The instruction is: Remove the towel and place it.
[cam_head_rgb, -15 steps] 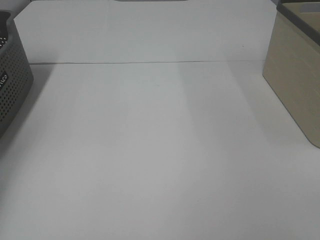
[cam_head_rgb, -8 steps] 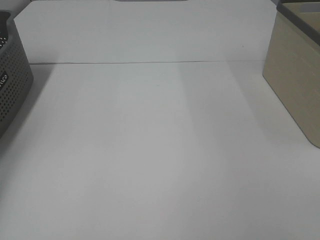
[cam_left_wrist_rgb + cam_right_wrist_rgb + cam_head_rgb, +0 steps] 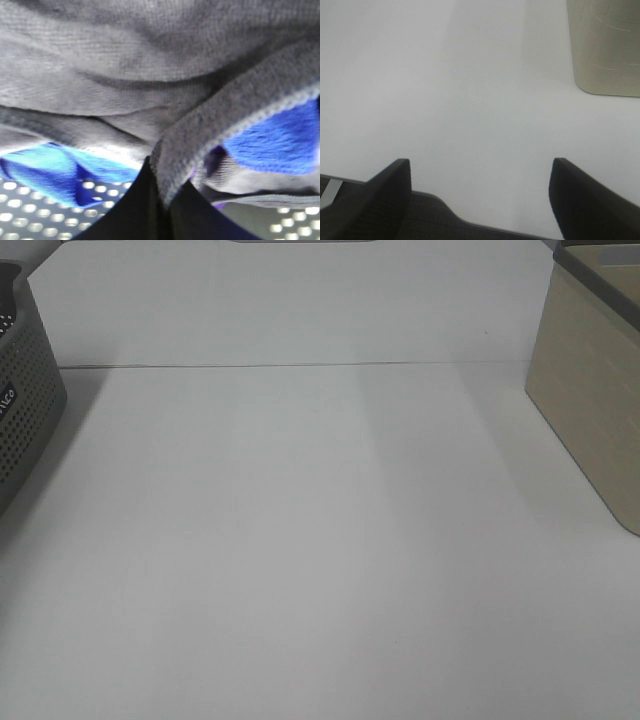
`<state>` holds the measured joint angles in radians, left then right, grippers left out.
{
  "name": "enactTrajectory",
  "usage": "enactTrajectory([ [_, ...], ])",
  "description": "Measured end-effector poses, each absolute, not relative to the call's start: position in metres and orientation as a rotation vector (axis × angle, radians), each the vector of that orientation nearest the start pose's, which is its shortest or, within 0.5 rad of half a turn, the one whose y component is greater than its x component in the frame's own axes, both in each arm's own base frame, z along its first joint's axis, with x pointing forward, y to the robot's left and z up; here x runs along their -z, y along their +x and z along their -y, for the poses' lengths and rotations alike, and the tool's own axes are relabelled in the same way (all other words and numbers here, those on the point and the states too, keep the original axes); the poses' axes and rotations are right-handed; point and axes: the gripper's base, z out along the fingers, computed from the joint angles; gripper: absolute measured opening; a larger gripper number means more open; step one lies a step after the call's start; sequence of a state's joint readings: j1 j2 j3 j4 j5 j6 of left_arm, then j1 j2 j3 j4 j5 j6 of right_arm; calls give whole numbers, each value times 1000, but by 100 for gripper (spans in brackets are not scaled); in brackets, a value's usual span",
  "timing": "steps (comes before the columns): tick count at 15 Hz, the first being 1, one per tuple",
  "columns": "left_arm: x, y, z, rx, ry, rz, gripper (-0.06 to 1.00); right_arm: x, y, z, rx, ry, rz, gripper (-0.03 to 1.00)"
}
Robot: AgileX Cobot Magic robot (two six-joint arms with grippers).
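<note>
The towel [image 3: 150, 75] hem is pinched tight in the left gripper [image 3: 162, 185], bunched over blue cloth [image 3: 270, 140] by the holey basket [image 3: 30, 220]. The right gripper [image 3: 480, 164] is held wide open and empty over the white table [image 3: 470, 90], near the beige bin [image 3: 605, 45].

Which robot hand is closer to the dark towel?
Left. The left gripper is pinching a fold of the towel; the right gripper hangs open above the white table, near the beige bin.

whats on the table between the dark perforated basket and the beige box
Nothing. The exterior high view shows only bare white table between the basket at the left edge and the beige box at the right.
</note>
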<state>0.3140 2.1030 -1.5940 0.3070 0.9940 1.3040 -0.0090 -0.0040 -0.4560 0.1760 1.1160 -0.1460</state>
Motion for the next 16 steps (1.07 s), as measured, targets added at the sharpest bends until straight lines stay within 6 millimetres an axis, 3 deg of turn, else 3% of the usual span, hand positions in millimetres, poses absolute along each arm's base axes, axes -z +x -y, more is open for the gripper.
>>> enactTrajectory([
  [2,-182,400,-152,-419,1604,-2765,0,-262,-4,-14,-123,-156,-2122,75],
  [4,-206,403,-145,-352,1335,-2829,0,-262,-4,-14,-123,-156,-2122,75],
  [6,-245,402,-137,-288,1144,-2805,0,-262,-4,-14,-123,-156,-2122,75],
  [7,-274,402,-129,-279,1053,-2750,0,-262,-4,-14,-124,-156,-2122,75],
  [9,-308,397,-119,-247,935,-2664,0,-262,-4,-14,-124,-156,-2122,75],
  [13,-377,365,-96,-181,801,-2471,0,-262,-4,-14,-124,-156,-2122,75],
  [16,-417,339,-82,-150,696,-2372,0,-262,-4,-14,-124,-156,-2122,75],
])
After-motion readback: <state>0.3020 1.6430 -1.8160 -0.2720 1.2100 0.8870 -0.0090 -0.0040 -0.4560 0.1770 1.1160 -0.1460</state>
